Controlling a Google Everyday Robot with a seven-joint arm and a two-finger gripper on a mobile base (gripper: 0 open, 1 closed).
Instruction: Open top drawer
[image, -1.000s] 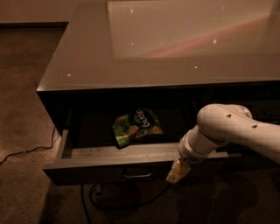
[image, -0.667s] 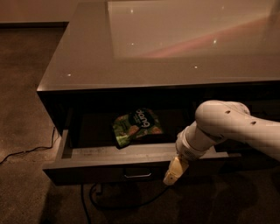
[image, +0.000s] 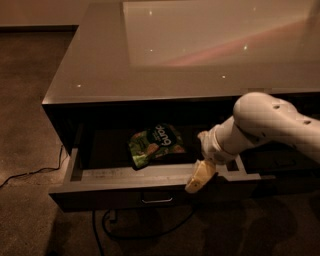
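The top drawer (image: 100, 192) stands pulled out from under the grey counter. Its dark front carries a small metal pull (image: 157, 200) at the centre, and its light grey rim shows along the top. Inside lies a green snack bag (image: 155, 145). My gripper (image: 199, 178) hangs at the drawer's front rim, right of the pull, with my white arm (image: 270, 125) reaching in from the right. Its pale fingertips point down over the front edge.
The glossy counter top (image: 200, 50) fills the upper view. A black cable (image: 30, 174) runs across the carpet at the left, and more cable loops under the drawer (image: 145, 232). Carpet floor lies to the left and in front.
My gripper has shifted slightly left and up along the drawer's front rim. The drawer has not moved.
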